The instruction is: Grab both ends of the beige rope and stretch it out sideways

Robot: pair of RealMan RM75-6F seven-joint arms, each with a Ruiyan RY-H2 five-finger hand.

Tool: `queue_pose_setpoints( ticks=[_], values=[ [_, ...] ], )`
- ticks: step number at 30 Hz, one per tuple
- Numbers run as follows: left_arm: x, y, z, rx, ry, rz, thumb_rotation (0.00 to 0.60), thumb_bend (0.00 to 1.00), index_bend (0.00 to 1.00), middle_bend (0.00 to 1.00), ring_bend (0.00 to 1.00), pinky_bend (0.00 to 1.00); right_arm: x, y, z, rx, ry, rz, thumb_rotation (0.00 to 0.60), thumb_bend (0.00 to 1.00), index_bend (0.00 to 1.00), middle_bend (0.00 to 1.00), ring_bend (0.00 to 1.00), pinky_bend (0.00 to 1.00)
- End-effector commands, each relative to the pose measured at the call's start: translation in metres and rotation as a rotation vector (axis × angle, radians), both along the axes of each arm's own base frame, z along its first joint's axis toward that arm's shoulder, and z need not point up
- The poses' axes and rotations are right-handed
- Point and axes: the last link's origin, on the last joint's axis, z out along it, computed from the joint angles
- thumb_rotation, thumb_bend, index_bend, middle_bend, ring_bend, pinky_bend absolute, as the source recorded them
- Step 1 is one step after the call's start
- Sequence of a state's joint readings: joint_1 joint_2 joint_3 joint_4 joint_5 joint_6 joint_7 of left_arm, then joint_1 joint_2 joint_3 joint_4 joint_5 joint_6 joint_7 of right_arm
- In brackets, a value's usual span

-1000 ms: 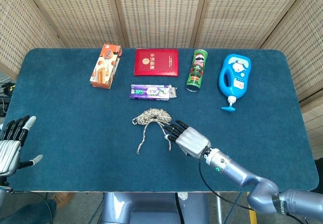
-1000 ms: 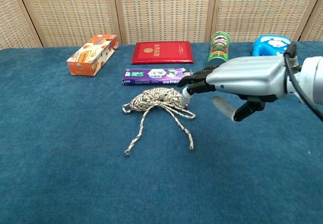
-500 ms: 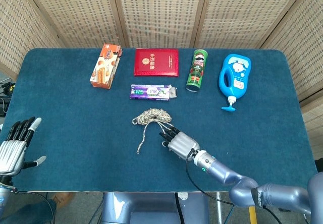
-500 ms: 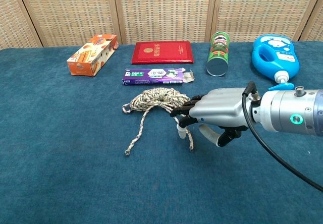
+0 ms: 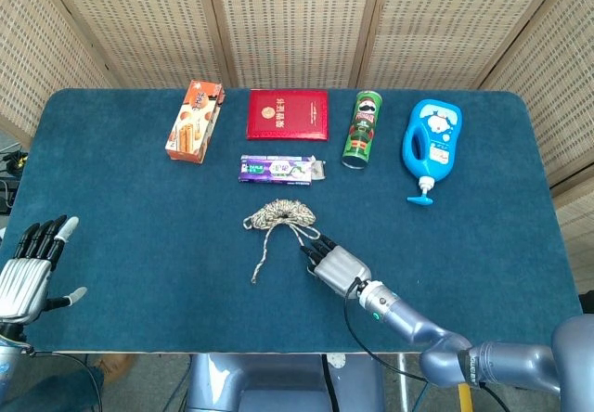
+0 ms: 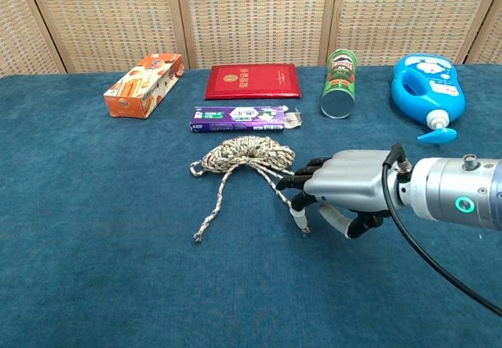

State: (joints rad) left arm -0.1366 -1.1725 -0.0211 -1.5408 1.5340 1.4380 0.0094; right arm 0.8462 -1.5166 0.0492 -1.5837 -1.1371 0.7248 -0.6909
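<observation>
The beige rope (image 5: 281, 213) (image 6: 245, 154) lies as a small coil at the middle of the blue table (image 5: 139, 217), with two loose tails running toward me. My right hand (image 5: 336, 266) (image 6: 345, 191) sits low over the right tail, palm down. Its fingertips (image 6: 298, 219) touch the table right at that tail's end, and the thumb stays apart beneath the palm, so no pinch shows. The left tail's end (image 6: 198, 237) lies free. My left hand (image 5: 28, 268) hovers at the table's near left edge with fingers spread, holding nothing, far from the rope.
Along the back stand an orange snack box (image 5: 195, 121), a red booklet (image 5: 288, 113), a green chip can (image 5: 363, 129) and a blue bottle (image 5: 431, 138). A purple pack (image 5: 278, 169) lies just behind the coil.
My right hand dropped almost straight down, settling its fingertips at the right tail's end. The left hand shifted only slightly.
</observation>
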Motion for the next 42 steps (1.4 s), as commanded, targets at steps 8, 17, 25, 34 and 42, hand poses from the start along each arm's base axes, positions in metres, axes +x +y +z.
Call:
queue_pose_setpoints(
  ticks=[8, 17, 25, 34, 42],
  values=[
    [0.0, 0.0, 0.0, 0.0, 0.0, -0.001, 0.6, 0.0, 0.0, 0.0, 0.0, 0.0, -0.015, -0.007, 0.008, -0.071, 0.062, 0.016, 0.6, 0.89, 0.36, 0.0, 0.0, 0.0],
    [0.001, 0.0, 0.0, -0.001, 0.001, -0.002, 0.6, 0.0, 0.0, 0.0, 0.0, 0.0, -0.013, -0.024, 0.022, -0.194, 0.056, 0.008, 0.6, 0.91, 0.36, 0.0, 0.0, 0.0],
    [0.001, 0.0, 0.0, -0.001, -0.001, -0.001, 0.6, 0.0, 0.0, 0.0, 0.0, 0.0, 0.009, -0.011, 0.025, -0.139, -0.052, 0.022, 0.6, 0.92, 0.36, 0.0, 0.0, 0.0],
    [0.001, 0.0, 0.0, 0.0, 0.0, -0.002, 0.6, 0.0, 0.0, 0.0, 0.0, 0.0, 0.022, -0.002, 0.0, -0.077, -0.047, 0.052, 0.6, 0.92, 0.36, 0.0, 0.0, 0.0],
    [0.001, 0.0, 0.001, 0.0, -0.004, 0.001, 0.6, 0.0, 0.0, 0.0, 0.0, 0.0, 0.02, 0.004, -0.012, -0.057, -0.003, 0.056, 0.6, 0.92, 0.36, 0.0, 0.0, 0.0]
  ],
)
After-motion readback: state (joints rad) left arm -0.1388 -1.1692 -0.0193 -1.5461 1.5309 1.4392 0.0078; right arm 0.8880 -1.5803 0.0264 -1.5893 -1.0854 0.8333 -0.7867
